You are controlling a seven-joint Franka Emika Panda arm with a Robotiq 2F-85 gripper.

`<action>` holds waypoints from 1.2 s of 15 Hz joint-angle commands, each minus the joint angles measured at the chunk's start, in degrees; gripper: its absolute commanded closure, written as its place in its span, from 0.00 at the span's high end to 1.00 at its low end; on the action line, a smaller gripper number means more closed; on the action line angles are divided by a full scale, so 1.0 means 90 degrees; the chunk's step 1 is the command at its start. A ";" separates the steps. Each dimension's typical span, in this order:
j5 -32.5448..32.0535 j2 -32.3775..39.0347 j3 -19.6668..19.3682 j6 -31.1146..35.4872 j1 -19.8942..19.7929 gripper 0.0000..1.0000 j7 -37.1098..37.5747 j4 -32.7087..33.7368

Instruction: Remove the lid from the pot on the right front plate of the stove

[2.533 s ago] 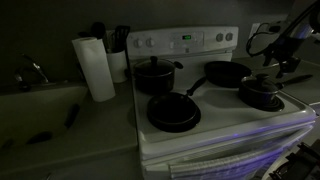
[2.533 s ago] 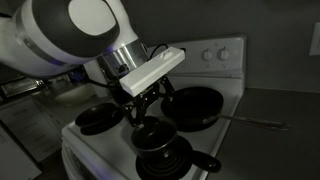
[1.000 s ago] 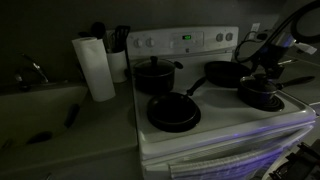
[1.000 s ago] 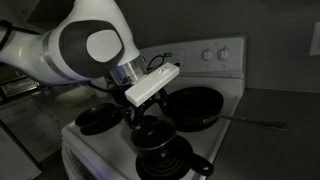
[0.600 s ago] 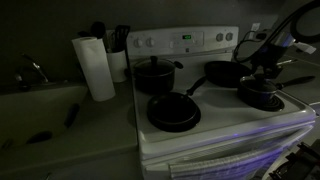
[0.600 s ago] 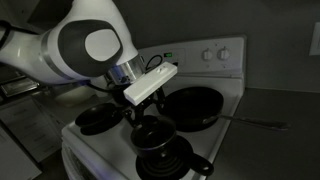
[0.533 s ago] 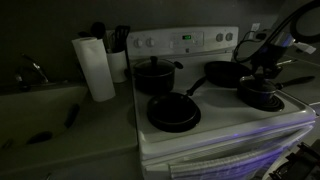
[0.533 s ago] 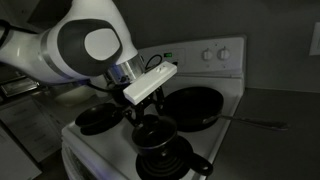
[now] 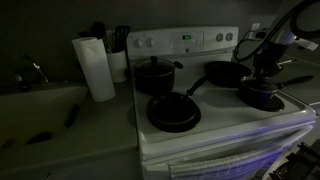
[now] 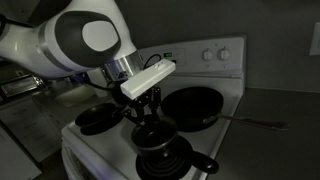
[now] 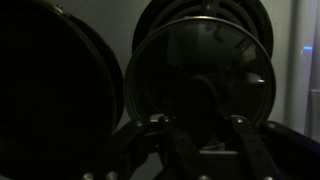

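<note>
With the gripper (image 10: 148, 118) closed on the lid (image 11: 200, 70), which sits on the pot (image 9: 262, 96) at the stove's (image 9: 225, 135) right front burner, an off-centre pinch could let the lid slip, tilt and clatter down, or drag the pot sideways.

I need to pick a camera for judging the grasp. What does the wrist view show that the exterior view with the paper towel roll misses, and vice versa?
Only the wrist view: the lid close up with its shiny rim, and the gripper fingers closed on it. Only the exterior view: the paper towel roll, the stove back panel, the two-handled pot. Both: the gripper on the lid.
</note>
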 commanded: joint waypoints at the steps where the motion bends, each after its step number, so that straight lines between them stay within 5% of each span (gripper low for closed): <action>1: -0.0138 -0.0036 0.0226 -0.0521 -0.0182 0.15 -0.0032 0.0239; 18: -0.0495 0.0127 0.0886 -0.0648 0.0089 0.15 -0.0016 0.1180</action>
